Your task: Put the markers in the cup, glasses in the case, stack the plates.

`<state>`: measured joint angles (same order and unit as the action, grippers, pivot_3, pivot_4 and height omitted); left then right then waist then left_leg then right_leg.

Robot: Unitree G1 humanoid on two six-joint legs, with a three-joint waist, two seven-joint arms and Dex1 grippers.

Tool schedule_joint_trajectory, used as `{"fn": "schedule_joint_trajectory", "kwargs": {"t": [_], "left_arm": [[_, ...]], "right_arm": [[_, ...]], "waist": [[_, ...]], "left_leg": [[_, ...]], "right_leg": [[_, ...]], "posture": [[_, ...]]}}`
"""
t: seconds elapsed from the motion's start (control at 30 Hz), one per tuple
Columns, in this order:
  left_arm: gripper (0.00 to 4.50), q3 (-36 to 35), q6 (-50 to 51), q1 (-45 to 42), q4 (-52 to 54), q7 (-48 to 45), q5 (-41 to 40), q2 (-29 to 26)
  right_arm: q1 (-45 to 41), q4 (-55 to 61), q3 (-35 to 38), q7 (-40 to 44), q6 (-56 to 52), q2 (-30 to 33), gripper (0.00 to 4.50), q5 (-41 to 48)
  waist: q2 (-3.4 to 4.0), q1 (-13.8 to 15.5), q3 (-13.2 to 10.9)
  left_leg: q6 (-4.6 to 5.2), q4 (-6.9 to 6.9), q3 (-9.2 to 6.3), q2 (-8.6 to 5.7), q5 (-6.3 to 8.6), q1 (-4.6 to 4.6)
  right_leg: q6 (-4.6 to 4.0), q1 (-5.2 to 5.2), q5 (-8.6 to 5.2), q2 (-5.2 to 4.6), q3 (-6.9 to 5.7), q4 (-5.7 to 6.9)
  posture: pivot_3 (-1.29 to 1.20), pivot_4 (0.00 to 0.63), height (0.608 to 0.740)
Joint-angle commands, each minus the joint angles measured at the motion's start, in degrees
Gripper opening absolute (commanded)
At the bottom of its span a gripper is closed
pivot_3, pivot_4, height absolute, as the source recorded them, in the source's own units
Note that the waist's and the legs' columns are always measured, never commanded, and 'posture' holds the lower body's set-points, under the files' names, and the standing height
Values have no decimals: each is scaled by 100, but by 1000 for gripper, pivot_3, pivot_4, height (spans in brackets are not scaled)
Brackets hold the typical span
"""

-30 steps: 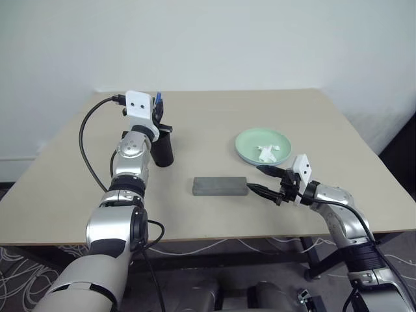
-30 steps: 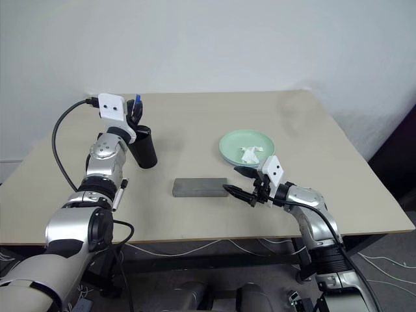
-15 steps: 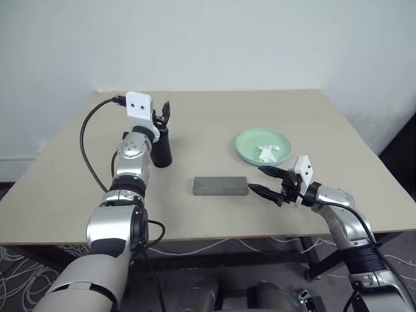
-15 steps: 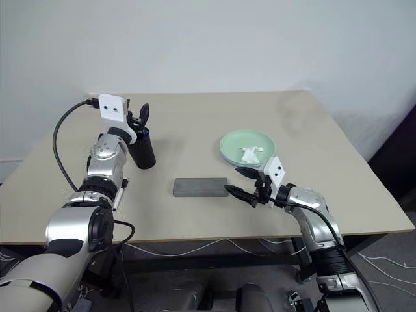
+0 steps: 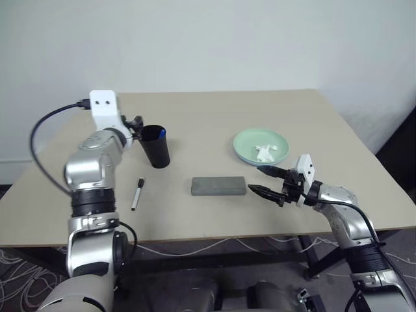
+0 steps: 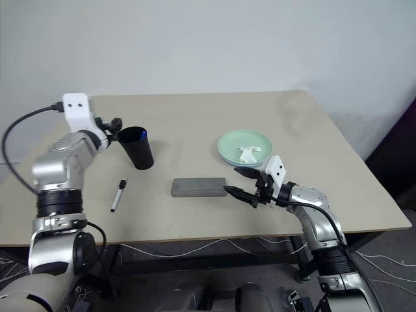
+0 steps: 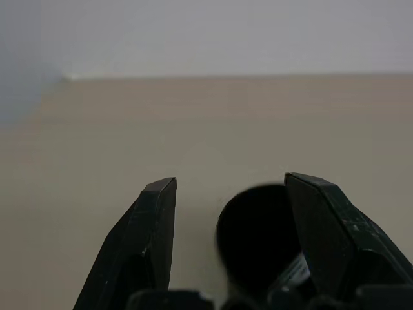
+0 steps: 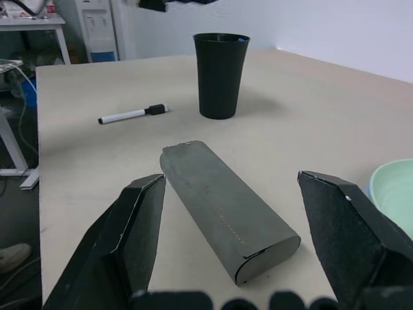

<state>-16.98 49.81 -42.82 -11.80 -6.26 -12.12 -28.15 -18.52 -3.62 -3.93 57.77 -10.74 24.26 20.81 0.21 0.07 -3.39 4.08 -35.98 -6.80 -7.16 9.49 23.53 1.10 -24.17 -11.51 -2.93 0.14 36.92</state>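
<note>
Bench [image 5: 208, 110] first: the big tan flat bench carries everything, with nothing near its far edge. The round mint green plastic plate [image 5: 247, 144] sits toward the right edge with a crumpled white scrap [image 5: 265, 153] in it. A thin blue rim peeks from under it, so the plates look stacked already.

The flat grey box-shaped case [image 5: 219, 186] lies shut in the middle, near the front edge. No glasses can be seen, so they may be inside.

The tall black plastic cup [image 5: 156, 147] stands toward the left edge. A bit of blue shows at its rim, likely the blue-capped marker.

The slim white marker with a black cap [image 5: 137, 193] lies flat in front of the cup, toward the front left corner. It is the job left, I think.

The left hand [image 5: 138, 123] hangs just beside the cup's rim, fingers apart, holding nothing. The right hand [image 5: 264, 181] waits beside the case's right end, fingers apart and empty.

To do it well, the left hand should come down over the marker's middle, pinch across its thin body, lift it, tip it upright and let go over the cup without knocking it.
</note>
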Motion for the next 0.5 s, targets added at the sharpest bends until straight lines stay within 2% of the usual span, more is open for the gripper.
{"fn": "schedule_joint_trajectory", "kwargs": {"t": [0.03,0.1,0.23,0.3,0.4,0.5], "left_arm": [[2782,-185,1096,47,913,155,-79,-215],[2782,-210,1648,225,1284,148,-90,-296],[2782,-284,2522,804,1759,204,-65,-114],[2782,-225,2710,1043,1820,300,62,-27],[2782,-637,2904,1122,1632,389,-27,405],[2782,-673,2820,1193,1380,324,-25,537]], "right_arm": [[-218,46,65,87,53,-2,3563,105],[-248,2,46,112,64,-23,3563,95],[-308,-91,7,155,92,-74,3563,55],[-330,-125,3,159,102,-89,3563,45],[-331,-140,-8,156,120,-101,3563,34],[-317,-120,-15,131,121,-104,3563,30]], "waist": [[1,7,0],[2,14,0],[4,15,0],[4,15,0],[2,54,0],[1,53,0]], "left_leg": [[-1,1,0,0,0,-1],[-1,2,-1,0,0,-2],[-1,5,1,0,0,-5],[-2,6,1,0,0,-6],[-2,8,1,1,0,-5],[-2,7,1,1,0,-5]], "right_leg": [[-1,0,0,-1,1,2],[-2,1,-1,-1,0,3],[-2,-1,-1,-1,7,4],[-3,-2,-1,-2,13,4],[-4,-4,0,-2,15,4],[-5,-1,0,-5,13,4]], "posture": [[0,0,738],[0,0,738],[0,0,738],[0,0,738],[0,0,738],[0,0,738]]}}
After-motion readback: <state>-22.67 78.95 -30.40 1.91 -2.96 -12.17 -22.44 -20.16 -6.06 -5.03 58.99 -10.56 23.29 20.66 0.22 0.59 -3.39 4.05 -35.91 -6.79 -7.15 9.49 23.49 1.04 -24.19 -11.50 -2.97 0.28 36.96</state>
